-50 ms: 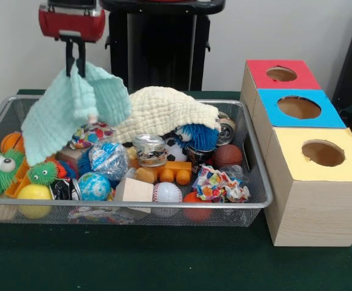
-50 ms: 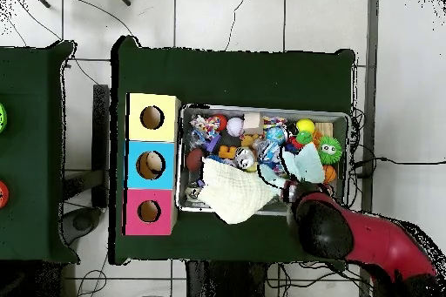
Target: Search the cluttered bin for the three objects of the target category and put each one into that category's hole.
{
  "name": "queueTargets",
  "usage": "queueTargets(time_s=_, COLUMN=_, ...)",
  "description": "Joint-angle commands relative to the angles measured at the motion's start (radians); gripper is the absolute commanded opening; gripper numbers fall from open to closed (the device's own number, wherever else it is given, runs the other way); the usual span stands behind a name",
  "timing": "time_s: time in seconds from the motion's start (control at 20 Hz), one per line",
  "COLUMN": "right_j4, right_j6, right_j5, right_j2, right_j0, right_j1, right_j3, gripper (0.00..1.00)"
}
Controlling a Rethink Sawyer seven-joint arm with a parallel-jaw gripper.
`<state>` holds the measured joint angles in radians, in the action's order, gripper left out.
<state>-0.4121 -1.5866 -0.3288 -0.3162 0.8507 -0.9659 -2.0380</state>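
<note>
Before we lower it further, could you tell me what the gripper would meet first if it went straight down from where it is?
Likely the clutter right below: the gripper, holding the mint cloth, hangs over a patterned ball, though depth is unclear.

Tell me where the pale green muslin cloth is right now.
Front view: the pale green muslin cloth hangs pinched in the gripper over the left part of the wire mesh bin, beside the cream muslin cloth.

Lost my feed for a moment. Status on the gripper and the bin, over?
Gripper shut on mint cloth, lifted above wire bin. Cream cloth covers bin's far toys. Red, blue, yellow box holes unblocked.
</note>
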Motion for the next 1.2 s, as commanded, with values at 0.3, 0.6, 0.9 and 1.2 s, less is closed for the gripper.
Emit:
queueTargets(time_s=0.3, right_j4=0.186, right_j6=0.142, right_j5=-0.185, right_j2=-0.181, right_j0=0.136, right_j1=-0.279, right_j3=-0.214, gripper=0.00)
queueTargets(time_s=0.6, right_j4=0.230, right_j6=0.176, right_j5=-0.205, right_j2=-0.210, right_j0=0.180, right_j1=-0.341, right_j3=-0.245, gripper=0.00)
queueTargets(time_s=0.9, right_j4=0.227, right_j6=0.158, right_j5=-0.190, right_j2=-0.230, right_j0=0.199, right_j1=-0.351, right_j3=-0.268, gripper=0.00)
queueTargets(time_s=1.2, right_j4=0.248, right_j6=0.173, right_j5=-0.201, right_j2=-0.249, right_j0=0.223, right_j1=-0.386, right_j3=-0.289, gripper=0.00)
